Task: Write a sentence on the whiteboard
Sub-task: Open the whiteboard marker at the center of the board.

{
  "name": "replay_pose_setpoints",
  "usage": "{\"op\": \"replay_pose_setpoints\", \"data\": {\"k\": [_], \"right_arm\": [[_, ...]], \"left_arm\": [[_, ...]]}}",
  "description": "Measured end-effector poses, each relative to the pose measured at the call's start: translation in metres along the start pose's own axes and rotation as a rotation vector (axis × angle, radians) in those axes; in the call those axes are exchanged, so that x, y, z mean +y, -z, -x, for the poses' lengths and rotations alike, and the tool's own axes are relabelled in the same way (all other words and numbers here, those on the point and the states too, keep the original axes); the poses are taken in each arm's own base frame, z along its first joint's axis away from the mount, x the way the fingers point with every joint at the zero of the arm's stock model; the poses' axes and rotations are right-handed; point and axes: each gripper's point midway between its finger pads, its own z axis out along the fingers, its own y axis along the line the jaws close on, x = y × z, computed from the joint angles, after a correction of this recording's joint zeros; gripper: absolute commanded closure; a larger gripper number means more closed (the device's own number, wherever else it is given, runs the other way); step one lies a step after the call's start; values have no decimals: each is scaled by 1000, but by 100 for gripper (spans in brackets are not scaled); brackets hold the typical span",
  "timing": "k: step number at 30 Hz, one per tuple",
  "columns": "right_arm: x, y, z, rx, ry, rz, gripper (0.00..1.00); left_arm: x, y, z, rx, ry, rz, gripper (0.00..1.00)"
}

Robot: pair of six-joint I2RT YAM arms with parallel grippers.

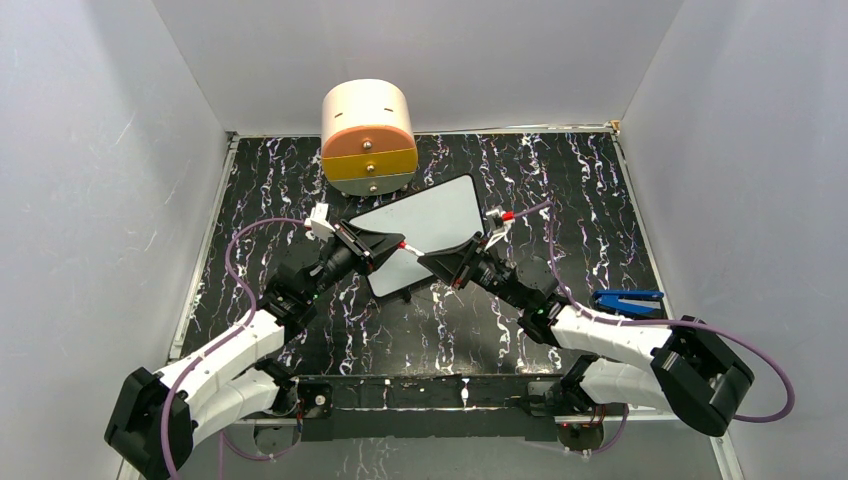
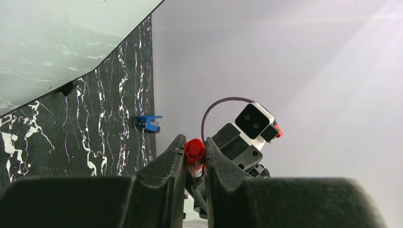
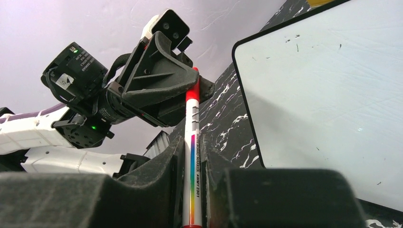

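While both arms reach inward from the near edge of the table (image 1: pixel 500 335), I see them meet over the near-left part of the whiteboard (image 1: pixel 432 212). The board lies turned at an angle on the black, white-veined tabletop, its far edge just in front of the round drawer unit (image 1: pixel 368 140).

Left gripper (image 2: pixel 195 143): clenched on the red cap (image 2: pixel 195 151) of a whiteboard marker (image 3: pixel 192 161), with the two dark fingers pressing the cap from either side.

Right gripper (image 3: pixel 192 142): closed around the marker's white barrel. The barrel's rainbow stripe and printed lettering run up between the fingers. From my right wrist camera, both fingers sit against the barrel.

The marker thus spans the two tools, cap end in the left and barrel in the right. In the top view only a short red-and-white length shows between the fingertips, above the board. Whether the marker touches the board I cannot tell.

Board surface: white inside a thin black rim with rounded corners, carrying a few small dark specks in the right wrist view.

Blue clip-like object (image 1: pixel 628 298): on the table beside the right arm, well apart from the board.

Purple cables (image 1: pixel 240 250): one loops out from each wrist.
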Motion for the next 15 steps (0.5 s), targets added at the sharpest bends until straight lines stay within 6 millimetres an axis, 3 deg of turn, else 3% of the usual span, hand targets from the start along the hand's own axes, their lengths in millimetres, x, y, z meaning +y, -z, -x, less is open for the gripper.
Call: {"op": "replay_pose_setpoints", "data": {"k": [9,15], "right_arm": [[0,5,-2,-1,1,2,100],[1,13,0,-14,20,5,100]], "left_arm": [[0,0,-2,10,8,0,100],[-2,-2,-7,26,19,-13,100]]}}
